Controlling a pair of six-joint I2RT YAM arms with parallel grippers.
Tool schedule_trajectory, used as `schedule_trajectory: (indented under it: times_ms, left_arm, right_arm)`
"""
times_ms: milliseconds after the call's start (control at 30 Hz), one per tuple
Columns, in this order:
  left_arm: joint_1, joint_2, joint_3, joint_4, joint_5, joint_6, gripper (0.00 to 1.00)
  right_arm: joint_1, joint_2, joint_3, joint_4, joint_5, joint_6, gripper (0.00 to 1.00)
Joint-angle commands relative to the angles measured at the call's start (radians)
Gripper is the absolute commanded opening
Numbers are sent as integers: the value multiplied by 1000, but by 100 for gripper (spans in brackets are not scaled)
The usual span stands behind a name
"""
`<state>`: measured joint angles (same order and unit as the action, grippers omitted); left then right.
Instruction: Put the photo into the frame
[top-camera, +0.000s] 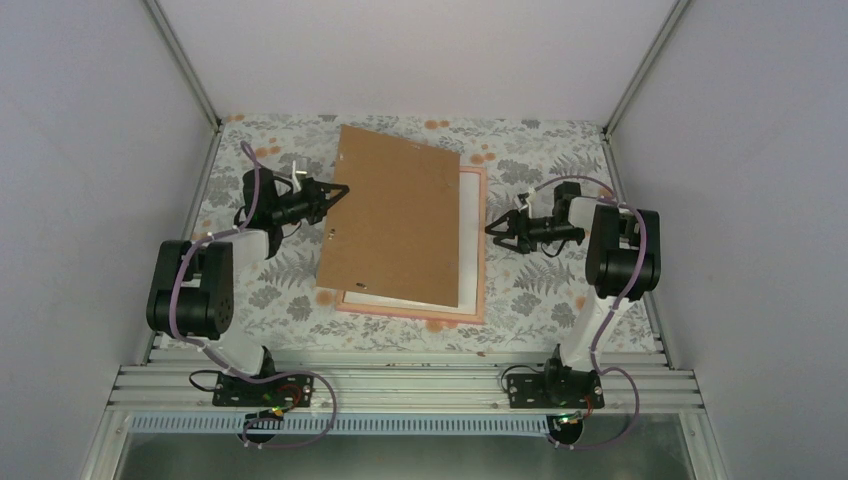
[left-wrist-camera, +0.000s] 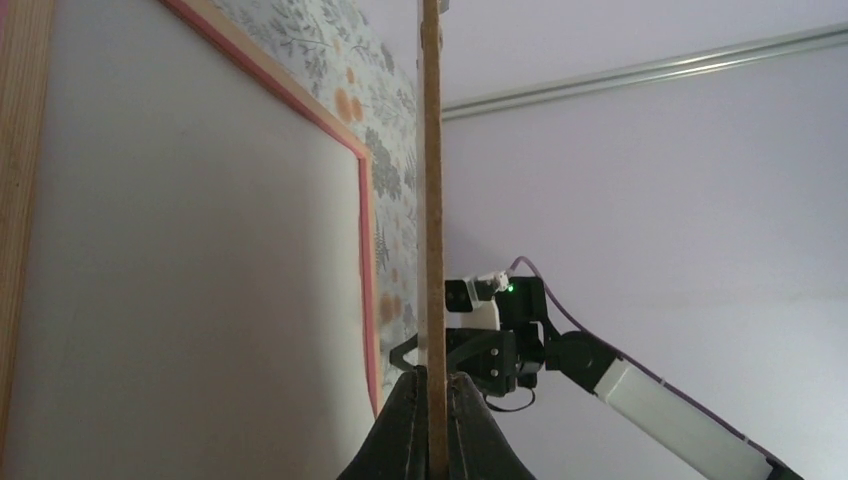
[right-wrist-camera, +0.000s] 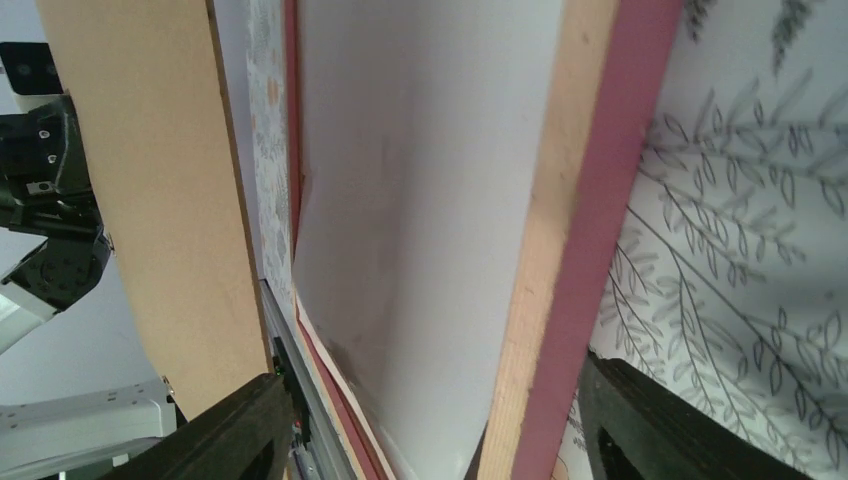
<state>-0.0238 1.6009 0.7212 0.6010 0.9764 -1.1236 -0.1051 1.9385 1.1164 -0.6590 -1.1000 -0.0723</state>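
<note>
Your left jaws pinch the brown board (top-camera: 395, 215) (right jaws wide); if it slips, it could bump the frame (top-camera: 480, 250) crooked.

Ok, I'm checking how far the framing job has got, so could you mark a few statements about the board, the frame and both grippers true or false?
1. The left gripper is shut on the brown board's edge. True.
2. The brown board lies flat inside the frame. False: it is held tilted over the frame, with a gap beneath.
3. The right gripper is open. True.
4. The right gripper lifts the frame. False: the frame lies on the tablecloth.
5. A sunset image shows inside the frame. False: only a plain white surface shows.
</note>
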Motion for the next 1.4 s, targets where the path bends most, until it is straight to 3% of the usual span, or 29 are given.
schedule_trajectory:
  times_ms: [0, 100, 500, 1000, 1200, 1367]
  left_arm:
    - [-32, 41, 20, 138, -21, -66, 2]
    - [-51, 71, 25, 157, -24, -64, 2]
    - [-105, 214, 112, 171, -36, -10, 2]
    - [-155, 288, 147, 70, -86, 48, 2]
    - [-167, 307, 195, -65, -108, 121, 3]
    - [-198, 279, 266, -292, -170, 257, 8]
  right_arm:
    - [2, -10, -28, 15, 15, 12, 67]
    - [3, -4, -23, 13, 25, 14, 61]
    - [3, 49, -18, 4, 37, 7, 53]
    - [4, 105, -26, 15, 29, 14, 48]
    - [8, 114, -24, 23, 19, 20, 46]
    - [8, 114, -23, 25, 16, 19, 46]
